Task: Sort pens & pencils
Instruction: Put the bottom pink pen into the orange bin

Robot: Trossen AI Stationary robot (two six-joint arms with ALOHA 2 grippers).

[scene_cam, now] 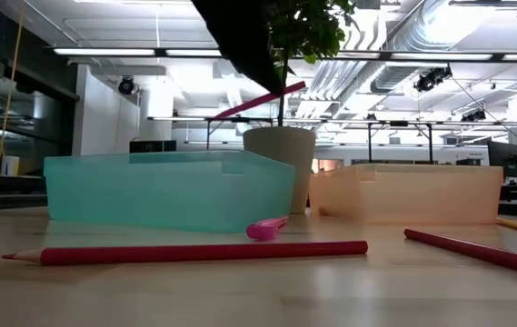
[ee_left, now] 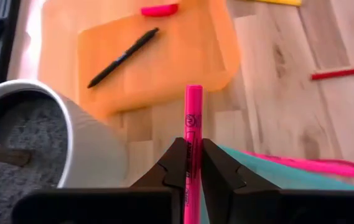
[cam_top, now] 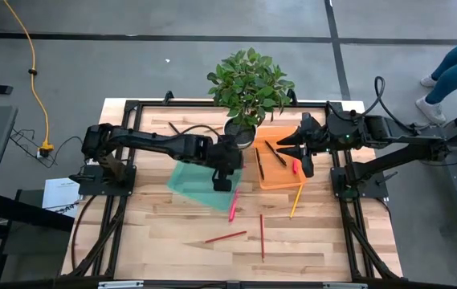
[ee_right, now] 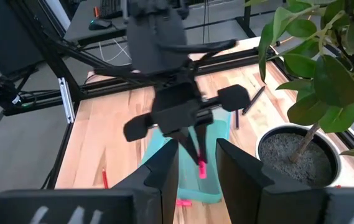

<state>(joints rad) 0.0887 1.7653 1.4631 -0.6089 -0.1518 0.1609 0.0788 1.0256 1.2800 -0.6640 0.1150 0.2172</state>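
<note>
1. The left end effector [cam_top: 222,178] hangs over the right edge of the translucent teal plastic tray [cam_top: 192,183], clenched on a bright pink pen [ee_left: 192,134] whose free end sticks out past the fingertips.
2. In the low view that pink pen [scene_cam: 260,101] is raised above the teal tray [scene_cam: 167,189], tilted, well clear of the worktop.
3. The right end effector [cam_top: 295,152] hovers over the translucent orange plastic tray [cam_top: 270,178], its fingers spread and holding nothing.
4. The orange tray holds a black pen [ee_left: 123,57] lying flat, with another pink pen [ee_left: 159,10] at its far rim.
5. A further pink pen [cam_top: 233,205] lies on the pale wooden worktop [cam_top: 172,229] just beside the teal tray.
6. Thin red pencils [cam_top: 226,237] lie near the worktop's front, well apart from both trays; a yellow-orange pencil [cam_top: 296,200] lies just beside the orange tray.
7. A leafy green plant in a pale round pot [cam_top: 242,131] stands between the trays.
</note>
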